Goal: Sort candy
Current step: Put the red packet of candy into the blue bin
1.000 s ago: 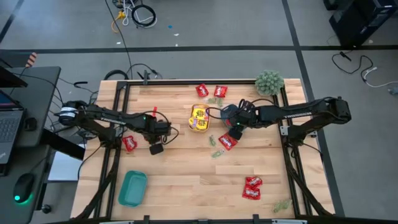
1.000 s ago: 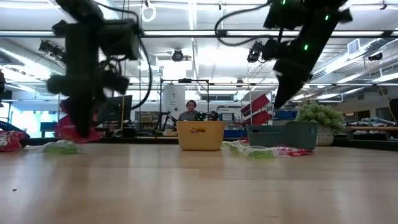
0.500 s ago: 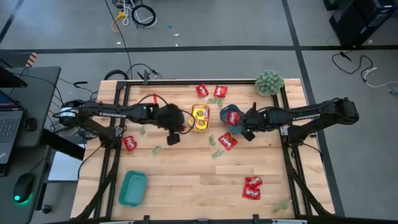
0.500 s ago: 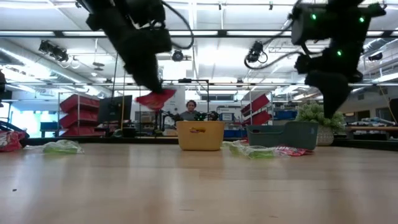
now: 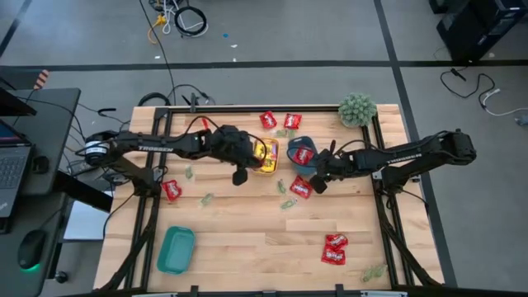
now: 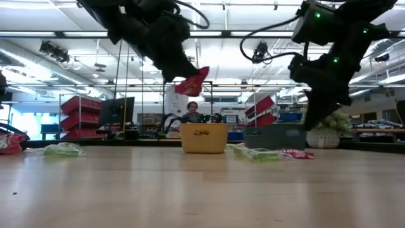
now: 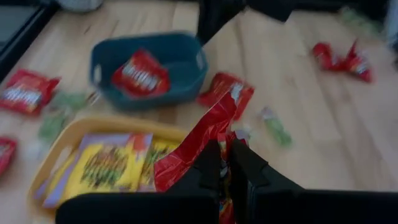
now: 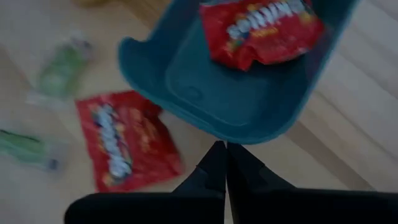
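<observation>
My left gripper (image 5: 239, 176) hangs over the table's middle, beside the yellow tray (image 5: 255, 167) that holds yellow packets, shut on a red candy packet (image 6: 192, 81). My right gripper (image 5: 317, 183) is shut with nothing in it and hangs above the table just near of the blue tray (image 5: 290, 149), which has one red packet (image 8: 261, 28) lying in it. Another red packet (image 8: 124, 140) lies flat on the wood beside the right gripper's fingers. My left gripper pinches one end of the red packet (image 7: 214, 140) between its two fingers. The fingers slant down, coming from the table's left. The packet sticks out beyond the fingertips, crumpled and lifted clear of the table.
Loose red packets lie at the far middle (image 5: 268, 120), at the left (image 5: 171, 190) and near right (image 5: 334, 247). Small green pieces (image 5: 286, 202) are scattered about. A teal tray (image 5: 176, 249) sits near left, and a fuzzy green plant (image 5: 356, 109) at the far right corner.
My left gripper has carried the red packet up off the table's left part and toward the right, to the yellow tray, tipping from pointing down to a shallower slant. My right gripper has drawn back from over the blue tray toward the near edge and sunk lower.
</observation>
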